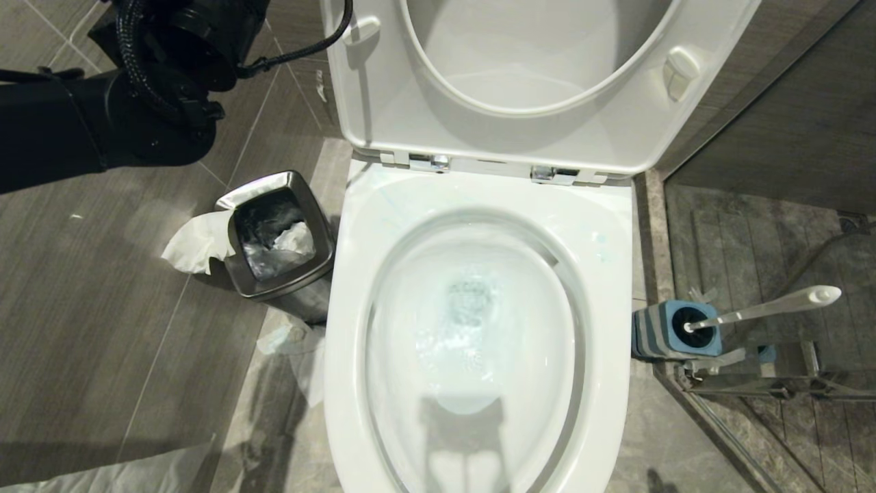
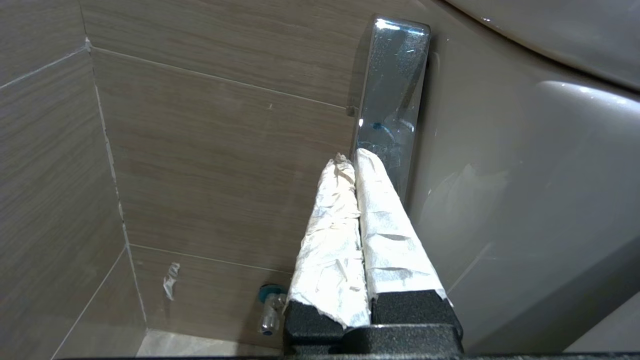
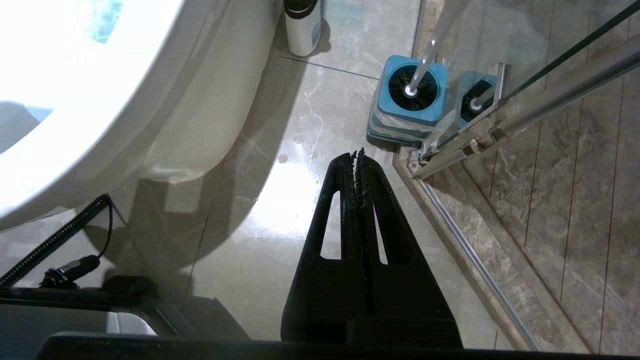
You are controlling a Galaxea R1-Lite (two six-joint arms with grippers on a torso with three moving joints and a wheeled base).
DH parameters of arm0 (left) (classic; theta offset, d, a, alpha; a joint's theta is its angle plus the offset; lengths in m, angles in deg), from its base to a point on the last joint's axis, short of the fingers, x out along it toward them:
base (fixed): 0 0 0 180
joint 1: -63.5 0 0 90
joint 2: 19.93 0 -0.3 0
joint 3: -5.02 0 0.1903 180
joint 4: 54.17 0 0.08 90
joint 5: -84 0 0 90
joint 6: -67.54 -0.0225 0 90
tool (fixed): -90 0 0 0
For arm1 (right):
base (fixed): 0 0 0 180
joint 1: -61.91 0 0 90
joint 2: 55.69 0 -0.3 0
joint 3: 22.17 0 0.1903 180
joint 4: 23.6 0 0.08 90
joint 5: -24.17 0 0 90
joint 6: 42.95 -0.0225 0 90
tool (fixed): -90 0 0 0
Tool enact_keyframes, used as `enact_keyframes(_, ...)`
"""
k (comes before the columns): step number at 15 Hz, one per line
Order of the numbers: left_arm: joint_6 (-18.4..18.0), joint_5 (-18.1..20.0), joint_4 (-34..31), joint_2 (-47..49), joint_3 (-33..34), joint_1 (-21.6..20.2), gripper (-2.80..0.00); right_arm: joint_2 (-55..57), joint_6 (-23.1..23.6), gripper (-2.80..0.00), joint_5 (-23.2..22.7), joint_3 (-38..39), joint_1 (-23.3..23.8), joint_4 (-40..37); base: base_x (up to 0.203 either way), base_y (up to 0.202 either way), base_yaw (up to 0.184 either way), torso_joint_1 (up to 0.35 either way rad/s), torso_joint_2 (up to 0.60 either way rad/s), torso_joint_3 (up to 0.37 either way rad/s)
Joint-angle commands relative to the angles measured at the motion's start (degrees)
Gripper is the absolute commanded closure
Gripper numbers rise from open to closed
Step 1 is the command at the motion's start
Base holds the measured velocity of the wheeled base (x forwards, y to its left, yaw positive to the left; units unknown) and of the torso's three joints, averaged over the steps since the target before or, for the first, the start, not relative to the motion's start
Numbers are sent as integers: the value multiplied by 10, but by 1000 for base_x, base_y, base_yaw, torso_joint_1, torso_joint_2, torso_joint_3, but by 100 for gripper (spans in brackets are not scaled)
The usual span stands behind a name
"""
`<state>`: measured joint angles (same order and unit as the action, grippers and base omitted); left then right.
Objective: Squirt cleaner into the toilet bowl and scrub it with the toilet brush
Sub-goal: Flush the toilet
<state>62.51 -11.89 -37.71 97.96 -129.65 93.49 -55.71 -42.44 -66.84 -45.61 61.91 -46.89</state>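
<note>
Left gripper [image 2: 352, 157]: paper-wrapped jaws together, tips against the chrome flush lever [image 2: 392, 95] on the tank side. Advise a firm, square press. Right gripper [image 3: 359, 155]: jaws together, empty. Toilet brush [image 1: 759, 311] in holder beside the swirling toilet bowl [image 1: 472, 335].

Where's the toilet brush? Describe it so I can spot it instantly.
Start at the toilet bowl and look to the robot's right, against the glass shower door. The toilet brush stands in a square blue-and-grey holder, its long white handle leaning away from the bowl.
</note>
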Motion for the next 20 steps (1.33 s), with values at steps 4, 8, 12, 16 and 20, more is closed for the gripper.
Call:
enact_keyframes(4,-18,0,-9,-20,0,2,0,0,0,0,0,0,0,0,0,0,0,0,0,0)
enact_keyframes(8,-37,1,-49,-102,0,2,0,0,0,0,0,1,0,0,0,0,0,0,0,0)
enact_keyframes(12,-67,-3,-93,-182,0,13,0,0,0,0,0,0,0,0,0,0,0,0,0,0)
enact_keyframes(16,-97,-4,-112,-226,1,23,0,0,0,0,0,0,0,0,0,0,0,0,0,0)
enact_keyframes(20,-112,-5,-152,-280,1,25,0,0,0,0,0,0,0,0,0,0,0,0,0,0)
